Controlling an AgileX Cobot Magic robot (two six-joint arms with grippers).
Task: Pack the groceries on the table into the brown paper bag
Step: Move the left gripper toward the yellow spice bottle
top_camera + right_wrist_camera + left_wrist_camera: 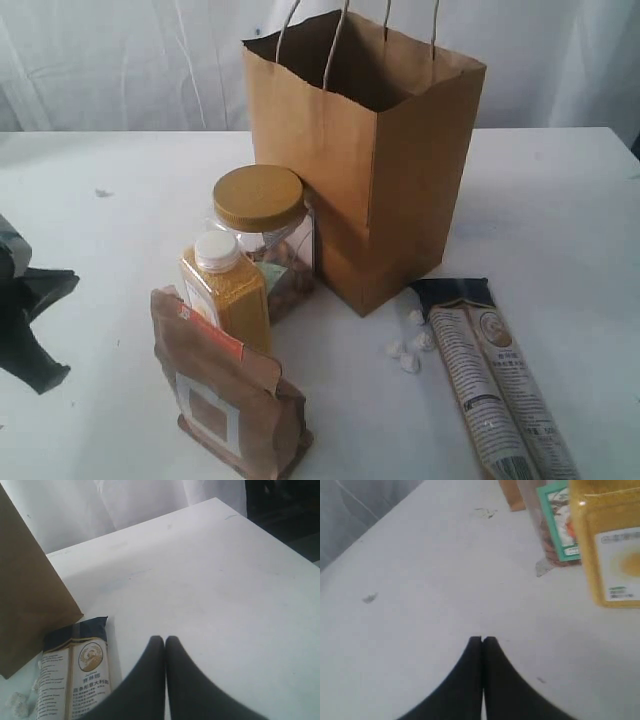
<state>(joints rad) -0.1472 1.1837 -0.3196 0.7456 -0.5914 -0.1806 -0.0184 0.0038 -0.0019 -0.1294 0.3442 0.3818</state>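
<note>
Groceries all sit out on the table (560,200), nothing visibly packed; the inside of the brown paper bag (370,170) is too dark to see. Bag stands upright toward the back, mouth open, string handles up. Gold-lidded clear jar (262,215) is close against the bag's front-left side, yellow-grain bottle (228,290) just in front of the jar, brown pouch with orange strip (225,395) upright right in front of the bottle. Long beige printed packet (500,390) lies flat on the right, a few small white lumps (408,350) beside its dark end. No dark jar or carton shows in any view. Left gripper (482,640) is clenched, empty, low over bare table near the bottle; right gripper (165,639) is clenched, empty, near the packet. Risks: jar, bottle and pouch are packed tight, so reaching for one likely knocks a neighbour over, especially the pouch. The bag looks light and unsupported, so a bump on the rim or a heavy jar dropped in could tip or slide it. The long packet may snag the rim or handles if it goes in flat.
</note>
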